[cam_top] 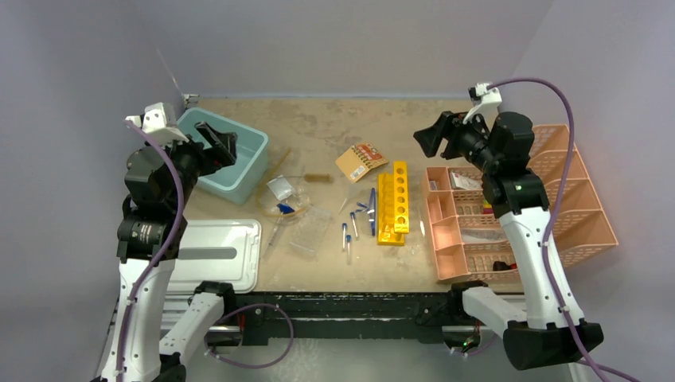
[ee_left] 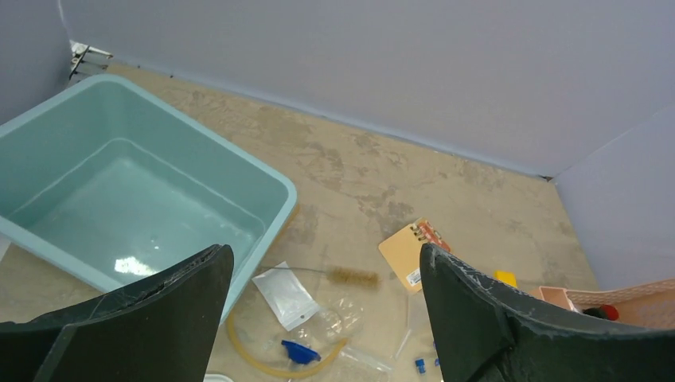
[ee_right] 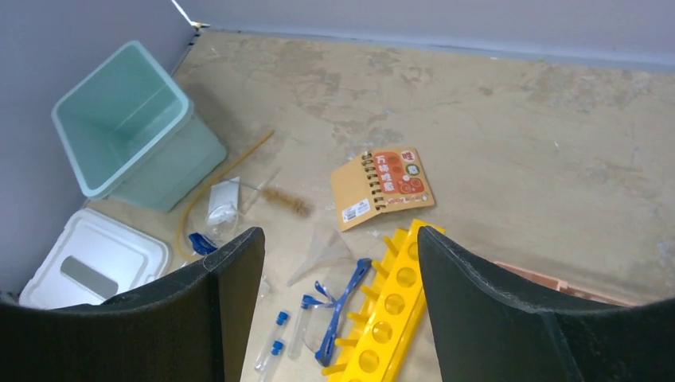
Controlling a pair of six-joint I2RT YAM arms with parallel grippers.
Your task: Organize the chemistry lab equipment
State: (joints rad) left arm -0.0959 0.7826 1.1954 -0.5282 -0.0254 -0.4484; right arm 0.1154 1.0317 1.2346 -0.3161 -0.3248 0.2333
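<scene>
Worn tan table [cam_top: 318,127], grey walls. Small blue-capped tubes [cam_top: 345,233] lie loose at centre beside a yellow rack [cam_top: 392,203]; probably light, slick and brittle, best pinched mid-barrel. Left fingers [ee_left: 159,318] and right fingers [ee_right: 493,318] spread apart, empty.

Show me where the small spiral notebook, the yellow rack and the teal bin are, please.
spiral notebook [ee_right: 386,185]: right wrist view, on its front cover.
yellow rack [cam_top: 386,208]: top external view, on its holed top.
teal bin [ee_left: 135,207]: left wrist view, on its bare inner floor.
</scene>
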